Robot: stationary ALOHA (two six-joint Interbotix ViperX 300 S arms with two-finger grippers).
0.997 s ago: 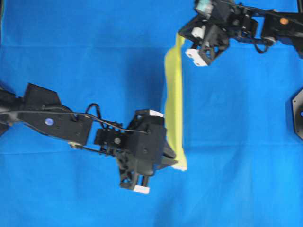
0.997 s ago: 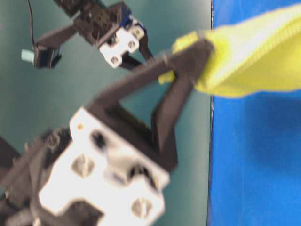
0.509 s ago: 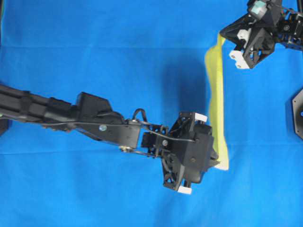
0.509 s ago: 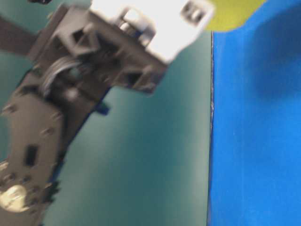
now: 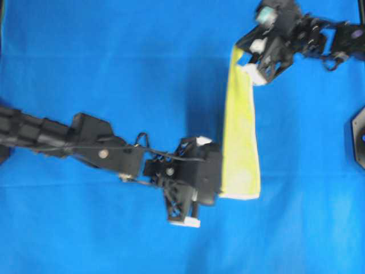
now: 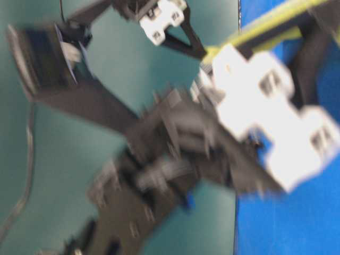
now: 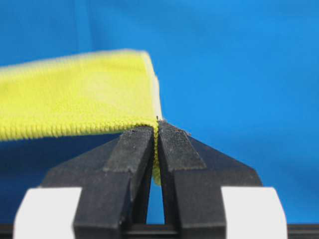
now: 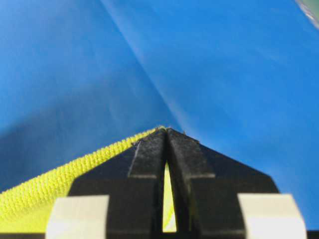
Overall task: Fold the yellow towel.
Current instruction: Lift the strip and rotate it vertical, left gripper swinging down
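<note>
The yellow towel (image 5: 239, 131) hangs stretched above the blue cloth between both grippers, showing as a long yellow strip from upper right down to the middle. My left gripper (image 5: 219, 188) is shut on its near corner; in the left wrist view the hem of the yellow towel (image 7: 79, 99) is pinched between the black fingertips of the left gripper (image 7: 156, 128). My right gripper (image 5: 246, 57) is shut on the far corner. In the right wrist view the yellow towel (image 8: 45, 191) runs left from the closed right gripper (image 8: 166, 130). The table-level view is blurred, with a strip of yellow towel (image 6: 276, 18) behind an arm.
A blue cloth (image 5: 114, 68) covers the whole table. A dark robot base (image 5: 358, 137) sits at the right edge. In the table-level view a teal wall (image 6: 159, 90) stands left of the blue surface, and blurred arm parts fill the foreground.
Both grippers carried the towel right, then back left. The towel has swung from edge-on to showing a wider yellow face. Both grips have held.
</note>
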